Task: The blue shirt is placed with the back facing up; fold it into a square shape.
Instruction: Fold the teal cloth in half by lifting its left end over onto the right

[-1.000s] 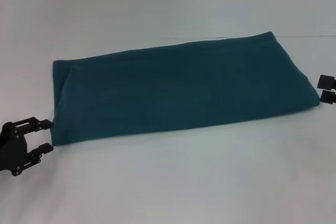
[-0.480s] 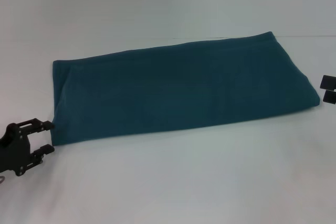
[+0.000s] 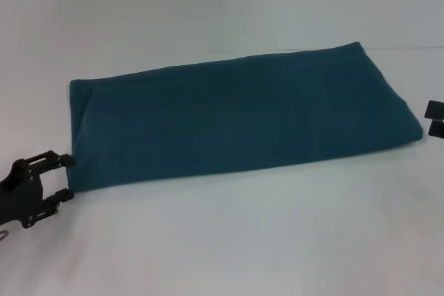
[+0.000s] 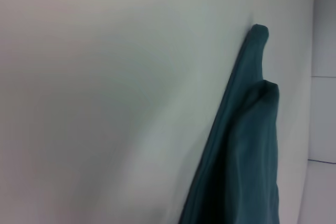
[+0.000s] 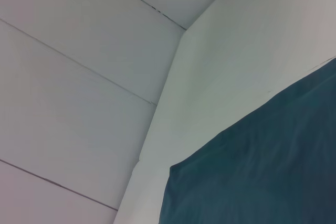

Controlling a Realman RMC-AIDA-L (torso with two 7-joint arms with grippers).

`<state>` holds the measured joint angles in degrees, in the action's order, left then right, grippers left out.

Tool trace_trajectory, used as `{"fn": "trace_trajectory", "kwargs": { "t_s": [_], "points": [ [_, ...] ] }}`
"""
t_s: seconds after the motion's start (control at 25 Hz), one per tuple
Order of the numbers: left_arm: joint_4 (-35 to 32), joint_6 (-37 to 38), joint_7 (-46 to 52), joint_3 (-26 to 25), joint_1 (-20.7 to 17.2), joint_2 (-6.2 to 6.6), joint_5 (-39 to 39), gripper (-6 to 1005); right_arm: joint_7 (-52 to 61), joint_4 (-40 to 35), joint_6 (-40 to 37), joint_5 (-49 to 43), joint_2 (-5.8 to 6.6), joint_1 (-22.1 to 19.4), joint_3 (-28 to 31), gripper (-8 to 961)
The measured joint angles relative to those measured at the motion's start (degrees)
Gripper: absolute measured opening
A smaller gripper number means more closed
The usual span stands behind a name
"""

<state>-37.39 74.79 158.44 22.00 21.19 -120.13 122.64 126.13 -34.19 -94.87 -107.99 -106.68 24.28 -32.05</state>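
Right now I see the blue shirt (image 3: 243, 119) lying flat on the white table (image 3: 229, 240), folded into a long band that runs across the middle of my head view, its right end sitting a little farther from the robot than its left end. Only plain teal fabric faces up. Its long edges look fairly straight, and the left end shows a soft fold where layers stack.

At that left end, the left gripper (image 3: 66, 177) sits low at the near corner of the cloth, its two black fingers (image 3: 59, 159) spread apart with a clear gap between them and nothing held; the upper fingertip is right at the shirt's edge, though I cannot tell if it touches. From the left wrist camera I see the shirt (image 4: 241, 156) edge-on, a rumpled teal ridge against the pale surface.

Off the right end, the right gripper (image 3: 435, 119) barely shows at the border of my head view: two dark fingertips, one above the other with a thin gap, just beside the shirt's right corner and holding nothing. Its wrist camera catches a corner of the shirt (image 5: 262, 171) on the white top.
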Motion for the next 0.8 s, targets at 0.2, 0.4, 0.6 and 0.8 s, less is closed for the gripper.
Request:
{"fn": "trace_trajectory", "kwargs": {
  "t_s": [0.2,0.4,0.6,0.8],
  "points": [
    [0.3,0.1,0.1,-0.4,-0.1,0.02,0.0,644,-0.3,0.0,-0.2,0.0,-0.02,-0.1,0.7,887],
    [1.0,-0.3,0.5,-0.5,-0.2,0.06,0.0,690,-0.3,0.1,-0.3,0.0,-0.02,-0.1,0.8,887],
    [2.1,-1.5,0.7,-0.5,0.2,0.15,0.0,690,-0.4,0.8,-0.2,0.0,0.10,-0.1,0.9,886],
    [2.1,-2.3,1.0,-0.5,0.3,0.08,0.0,690,-0.4,0.9,-0.2,0.0,0.16,-0.2,1.0,885]
  ]
}}
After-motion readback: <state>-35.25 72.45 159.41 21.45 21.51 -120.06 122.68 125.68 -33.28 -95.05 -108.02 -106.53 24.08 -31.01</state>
